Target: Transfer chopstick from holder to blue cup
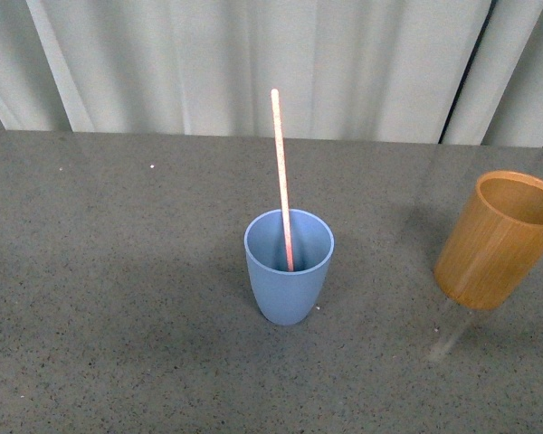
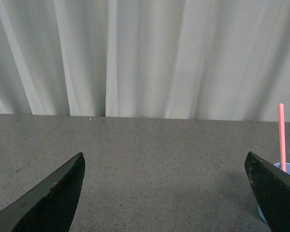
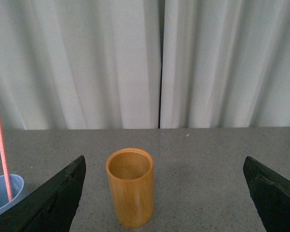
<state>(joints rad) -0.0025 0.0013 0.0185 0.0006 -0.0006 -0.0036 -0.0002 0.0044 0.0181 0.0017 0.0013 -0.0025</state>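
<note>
Looks like the last step, nearly done. Stands in the blue cup [image 1: 288, 271] already: the chopstick [image 1: 281, 172]. Leans a little, with the low end down inside the cup and the top poking far up above the rim. No stick left in the holder [image 1: 498, 240]; empty inside, as seen from the right wrist view.

Left gripper [image 2: 164, 186]: jaws wide apart, holding nothing. Off to one side of it, close by one dark finger [image 2: 275, 191], sits the blue cup [image 2: 285, 183] with the chopstick [image 2: 281, 133] rising out of it. Nothing but bare grey table [image 2: 159, 159] between the two fingers.

Right gripper [image 3: 164, 186]: jaws wide apart too, holding nothing. Ahead of it, nearer one finger [image 3: 53, 198] than the other, stands the holder [image 3: 130, 186], upright, not touched. Farther out past that same finger, the blue cup [image 3: 5, 193] and the chopstick [image 3: 2, 154].

Next move, as a guess: not much left to do. Just pulling both arms back and away, slow and easy, without bumping the cup or tipping the stick out.

About the chopstick: long, thin, straight, pink-red, with tiny pale specks. Much taller than the cup. Likely light and easy to knock, since only the cup rim props it up.

Behind it all, pale curtains [image 1: 253, 63].
</note>
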